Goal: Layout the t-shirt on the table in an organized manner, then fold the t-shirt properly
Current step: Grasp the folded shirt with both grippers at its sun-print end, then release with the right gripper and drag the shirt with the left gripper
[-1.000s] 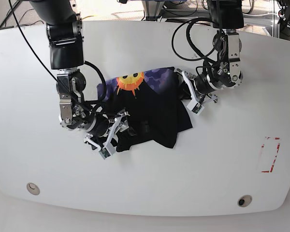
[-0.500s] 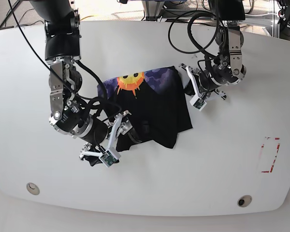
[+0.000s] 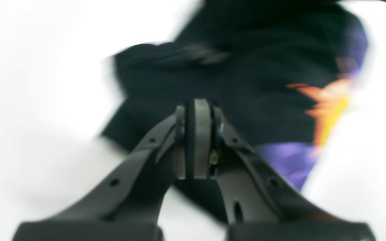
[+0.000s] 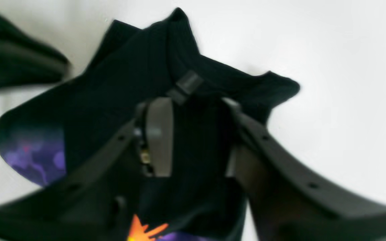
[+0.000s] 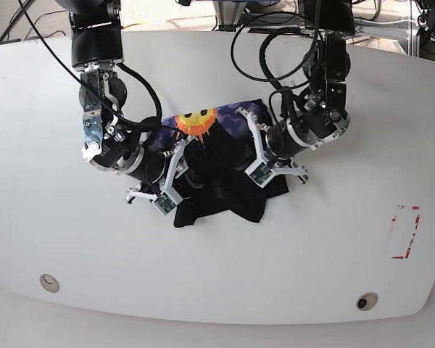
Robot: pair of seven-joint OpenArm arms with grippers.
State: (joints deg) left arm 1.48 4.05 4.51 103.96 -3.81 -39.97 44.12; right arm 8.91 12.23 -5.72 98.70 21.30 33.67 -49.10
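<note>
left hand (image 3: 196,140) pads pressed together, right hand (image 4: 193,134) spread apart

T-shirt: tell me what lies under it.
Under the crumpled t-shirt only the white table shows, around its edges. Anything beneath the cloth itself is covered and cannot be seen.

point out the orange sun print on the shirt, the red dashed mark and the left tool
orange sun print (image 5: 196,121), base view, centre of the sun.
red dashed rectangle mark (image 5: 404,232), base view, inside its outline on the white table.
left tool (image 3: 198,139), left wrist view, where the closed grey fingertips meet.
</note>
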